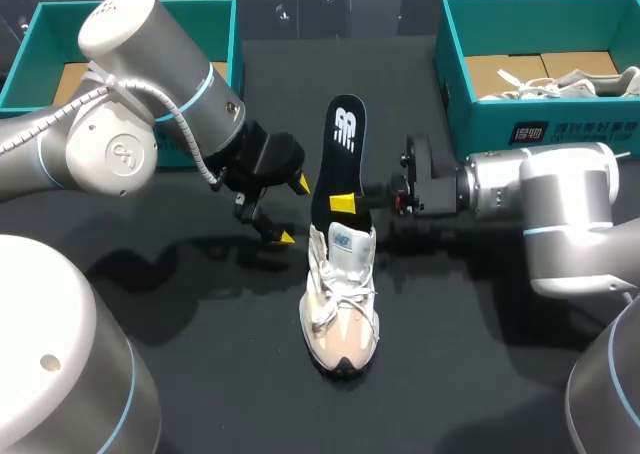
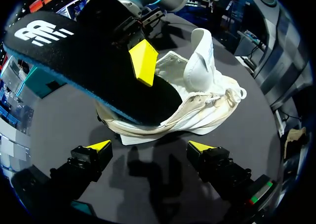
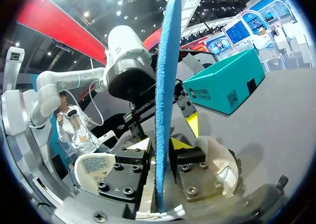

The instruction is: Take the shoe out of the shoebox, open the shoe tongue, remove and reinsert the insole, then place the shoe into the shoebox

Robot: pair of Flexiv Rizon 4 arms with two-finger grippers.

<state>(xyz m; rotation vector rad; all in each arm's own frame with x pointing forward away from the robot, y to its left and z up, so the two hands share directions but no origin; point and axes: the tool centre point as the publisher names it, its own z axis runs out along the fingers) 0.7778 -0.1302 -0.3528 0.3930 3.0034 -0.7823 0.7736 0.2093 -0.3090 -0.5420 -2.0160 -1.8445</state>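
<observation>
A white and beige shoe stands on the black table, toe toward the front, tongue pulled up. A black insole with a blue edge is tilted up over the shoe's opening, its lower end at the opening. My right gripper is shut on the insole, one finger on each face. In the left wrist view one yellow tip lies on the insole, with the shoe behind. My left gripper is open just left of the insole and holds nothing.
A teal shoebox sits at the back left behind my left arm. A second teal shoebox at the back right holds another white shoe. Both arms crowd the table's middle strip.
</observation>
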